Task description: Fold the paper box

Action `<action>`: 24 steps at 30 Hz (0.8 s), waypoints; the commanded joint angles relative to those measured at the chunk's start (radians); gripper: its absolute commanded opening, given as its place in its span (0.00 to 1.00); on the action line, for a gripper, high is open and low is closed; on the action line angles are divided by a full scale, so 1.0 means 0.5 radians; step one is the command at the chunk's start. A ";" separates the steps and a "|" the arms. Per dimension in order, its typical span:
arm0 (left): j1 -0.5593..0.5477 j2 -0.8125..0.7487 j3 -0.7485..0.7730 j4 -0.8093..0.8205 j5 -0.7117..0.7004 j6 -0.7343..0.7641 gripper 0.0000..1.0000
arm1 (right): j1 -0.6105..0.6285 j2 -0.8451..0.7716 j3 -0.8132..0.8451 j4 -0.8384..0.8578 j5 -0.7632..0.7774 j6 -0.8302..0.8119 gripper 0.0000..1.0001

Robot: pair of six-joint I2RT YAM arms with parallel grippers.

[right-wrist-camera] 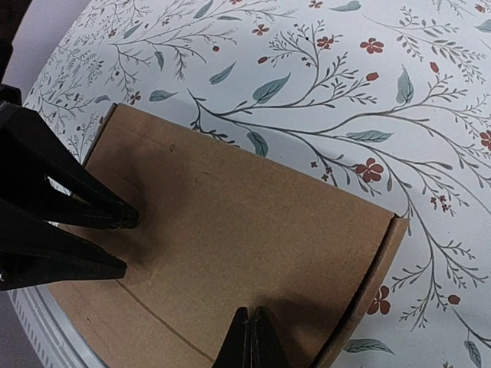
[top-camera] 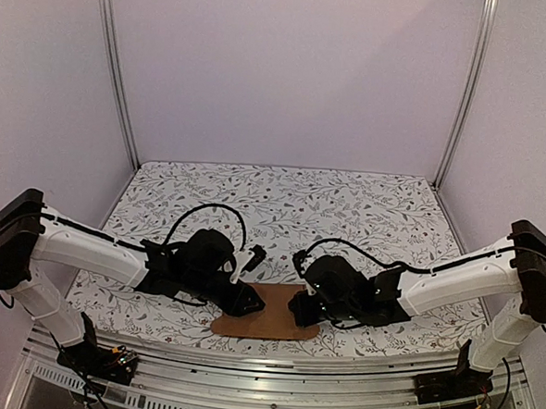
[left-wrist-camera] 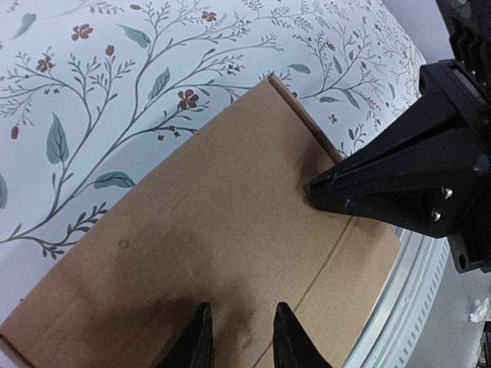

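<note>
Found flat brown cardboard paper box (top-camera: 268, 323) at near edge of flower-printed table (top-camera: 347, 200); left gripper (left-wrist-camera: 242, 313) parted, right gripper (right-wrist-camera: 250, 316) clenched empty, tips on cardboard.

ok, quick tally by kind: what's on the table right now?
Box: 1
Grippers: 2 (left gripper, right gripper)
Total: 3
</note>
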 commanded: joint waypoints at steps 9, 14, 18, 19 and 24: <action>0.006 -0.375 -0.005 -0.198 -0.133 0.058 0.33 | 0.012 0.051 -0.200 0.076 -0.021 0.141 0.00; 0.070 -0.562 -0.027 -0.434 -0.219 0.039 0.45 | 0.011 0.044 -0.201 0.086 -0.026 0.148 0.00; 0.144 -0.714 -0.178 -0.440 -0.260 -0.077 0.72 | 0.014 0.036 -0.179 0.083 -0.027 0.124 0.00; 0.167 -0.760 -0.225 -0.412 -0.255 -0.110 0.75 | 0.013 0.034 -0.175 0.083 -0.027 0.119 0.00; 0.354 -0.925 -0.404 -0.408 -0.212 -0.336 1.00 | 0.013 0.032 -0.168 0.081 -0.036 0.117 0.00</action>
